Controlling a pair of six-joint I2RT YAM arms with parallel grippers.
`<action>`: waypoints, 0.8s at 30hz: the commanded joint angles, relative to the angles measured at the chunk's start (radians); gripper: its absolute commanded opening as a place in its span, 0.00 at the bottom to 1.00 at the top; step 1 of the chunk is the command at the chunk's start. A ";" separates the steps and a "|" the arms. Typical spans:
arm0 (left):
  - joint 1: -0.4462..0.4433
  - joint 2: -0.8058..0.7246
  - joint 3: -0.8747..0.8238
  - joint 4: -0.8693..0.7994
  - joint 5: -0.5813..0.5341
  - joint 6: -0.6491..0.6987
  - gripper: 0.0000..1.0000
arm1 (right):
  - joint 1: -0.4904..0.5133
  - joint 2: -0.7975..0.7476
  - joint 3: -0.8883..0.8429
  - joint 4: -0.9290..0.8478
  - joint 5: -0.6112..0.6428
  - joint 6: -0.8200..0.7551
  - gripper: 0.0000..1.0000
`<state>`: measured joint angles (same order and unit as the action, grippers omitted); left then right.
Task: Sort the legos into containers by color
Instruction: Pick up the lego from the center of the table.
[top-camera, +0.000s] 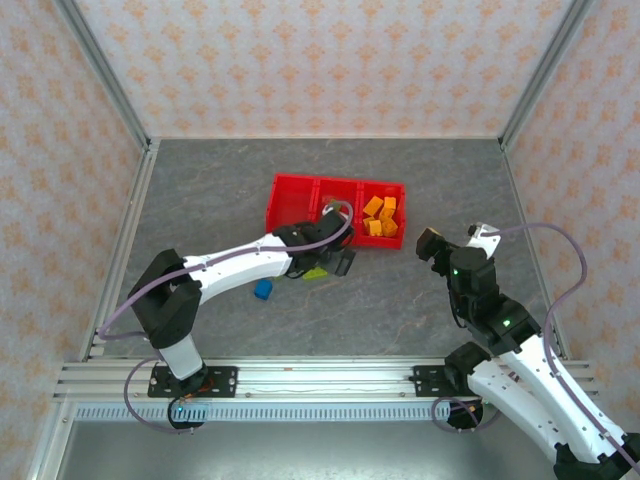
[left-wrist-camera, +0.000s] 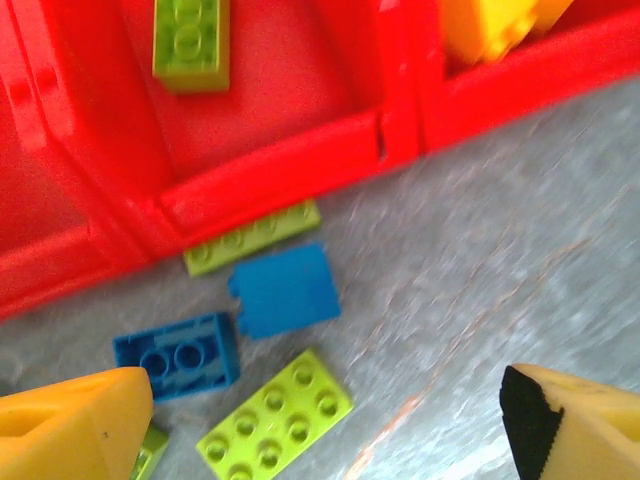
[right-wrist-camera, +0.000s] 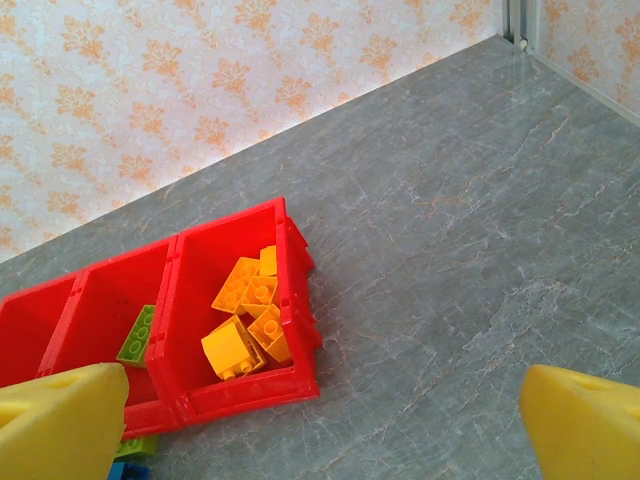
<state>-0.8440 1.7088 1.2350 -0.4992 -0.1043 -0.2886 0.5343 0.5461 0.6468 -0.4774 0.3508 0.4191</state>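
One green lego (left-wrist-camera: 190, 40) in middle bin (left-wrist-camera: 280, 170), wrist-view.

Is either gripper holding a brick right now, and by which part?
Nothing is held. The left gripper stands open above loose bricks beside the tray; the right gripper is open and empty too.

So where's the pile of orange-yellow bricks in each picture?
Top external: the orange-yellow bricks lie just above centre, in the right-hand bin of the red tray.
Left wrist: in the top right corner, cut off by the picture's edge.
Right wrist: left of centre, in the tray's rightmost bin.
Shared landmark: the red tray wall around the pile.
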 joint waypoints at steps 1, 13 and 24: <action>0.005 0.008 -0.025 -0.032 0.004 0.021 0.92 | 0.006 -0.001 -0.009 0.014 0.013 -0.009 1.00; 0.050 0.090 -0.113 0.002 0.095 0.004 0.82 | 0.006 -0.002 -0.008 0.013 0.015 -0.008 1.00; 0.097 0.125 -0.143 0.027 0.100 0.007 0.81 | 0.007 -0.002 -0.008 0.014 0.011 -0.008 1.00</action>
<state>-0.7582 1.8072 1.0954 -0.4873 -0.0036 -0.2863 0.5343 0.5461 0.6468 -0.4774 0.3508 0.4187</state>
